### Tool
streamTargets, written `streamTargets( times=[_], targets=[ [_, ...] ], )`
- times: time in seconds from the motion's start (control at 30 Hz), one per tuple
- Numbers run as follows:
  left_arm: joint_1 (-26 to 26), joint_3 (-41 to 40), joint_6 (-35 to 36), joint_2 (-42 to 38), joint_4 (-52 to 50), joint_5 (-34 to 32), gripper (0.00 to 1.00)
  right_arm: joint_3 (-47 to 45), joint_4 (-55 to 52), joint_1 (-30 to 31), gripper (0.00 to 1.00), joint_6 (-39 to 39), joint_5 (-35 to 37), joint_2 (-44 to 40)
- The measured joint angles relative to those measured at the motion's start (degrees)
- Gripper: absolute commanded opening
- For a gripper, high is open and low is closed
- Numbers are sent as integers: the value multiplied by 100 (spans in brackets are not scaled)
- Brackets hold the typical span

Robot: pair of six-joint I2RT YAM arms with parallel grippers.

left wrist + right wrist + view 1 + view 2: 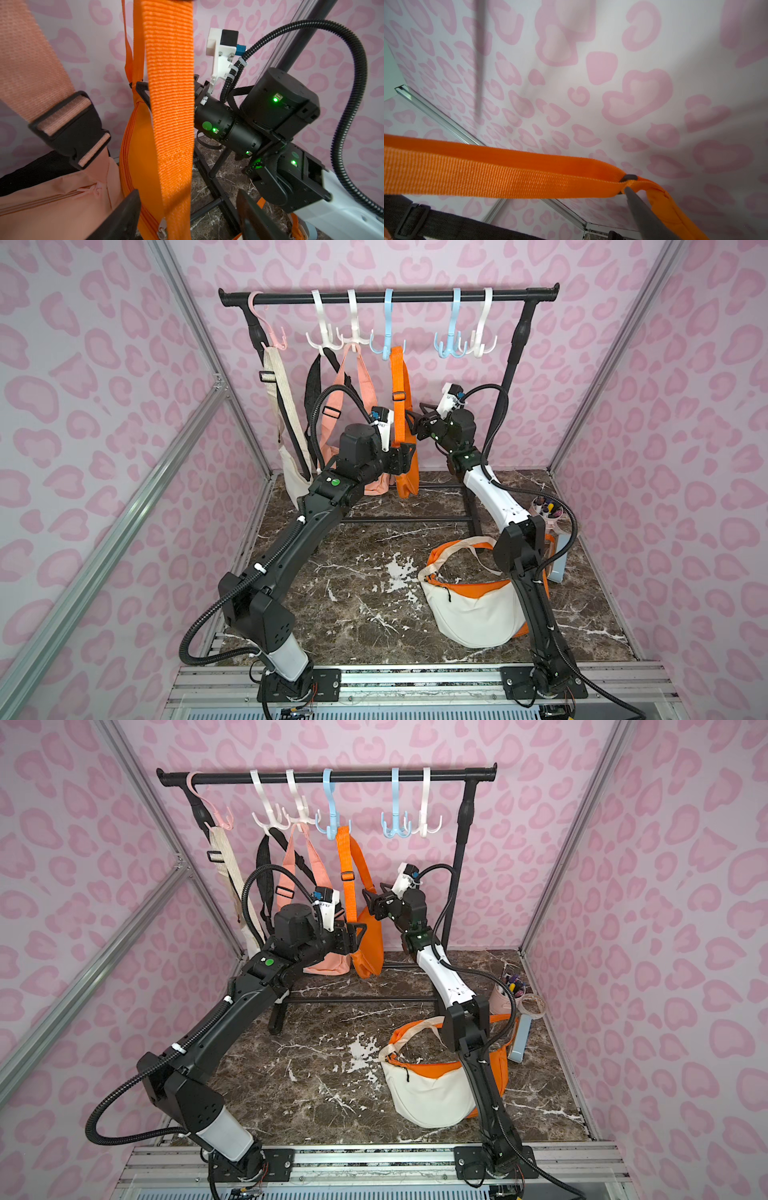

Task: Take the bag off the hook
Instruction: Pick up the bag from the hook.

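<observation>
The orange bag [406, 477] [368, 946] hangs by its strap [170, 104] from a blue hook [387, 337] [331, 822] on the black rail. At the bag's upper body, my left gripper [402, 458] [356, 934] [187, 216] is open, and the strap hangs loose between its fingers [124, 216]. My right gripper [417, 423] [370, 900] comes in from the other side, also open. In the right wrist view one fingertip [628, 192] touches the black ring where the strap [508, 176] joins the bag; the other finger is mostly out of view.
A cream bag [286, 439], a black bag [311, 393] and a peach bag [353, 377] hang left of the orange one. On the marble table [353, 593], under my right arm, lies a white-and-orange bag [469, 610]. A cup of pens [546, 510] stands far right.
</observation>
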Motion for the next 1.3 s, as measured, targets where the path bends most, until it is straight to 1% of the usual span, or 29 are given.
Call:
streamTargets(
  times=[0.03,0.13,0.27,0.33,0.47,0.57,0.63,0.7,0.73,0.8,0.87,0.93,0.97,1.03,1.2,1.23,1.3],
  targets=[
    [28,4,-2,20,22,2,68,0,107,4,65,0,-11,46],
    [153,4,-48,76,74,66,61,63,411,0,63,7,-26,212],
    [326,4,-48,116,81,164,57,317,732,0,62,57,-22,483],
    [393,4,-55,149,81,205,59,444,826,0,64,59,20,592],
    [452,4,-83,216,81,470,69,505,1097,4,65,52,98,754],
    [452,4,-66,221,149,826,70,535,1342,4,63,61,177,944],
    [457,28,-57,249,221,1032,67,647,1399,7,60,116,238,1119],
    [457,35,-42,295,238,1167,62,835,1414,17,54,162,319,1311],
    [457,35,-42,313,236,1200,60,905,1434,24,51,179,330,1379],
    [466,35,-39,332,234,1202,55,940,1432,33,48,258,348,1427],
    [498,31,-39,339,236,1200,53,949,1425,33,48,262,358,1432],
    [542,31,-42,382,258,1196,53,955,1456,33,56,262,372,1432],
    [573,31,-46,424,262,1193,51,951,1456,35,59,267,409,1432],
    [616,31,-90,516,258,1193,49,863,1464,37,60,258,516,1425],
    [710,212,-192,713,186,1279,50,570,1386,15,62,258,776,1346],
    [717,247,-195,737,188,1320,48,560,1368,15,62,258,804,1340],
    [713,310,-197,763,186,1414,38,546,1368,7,62,256,833,1322]
  ],
)
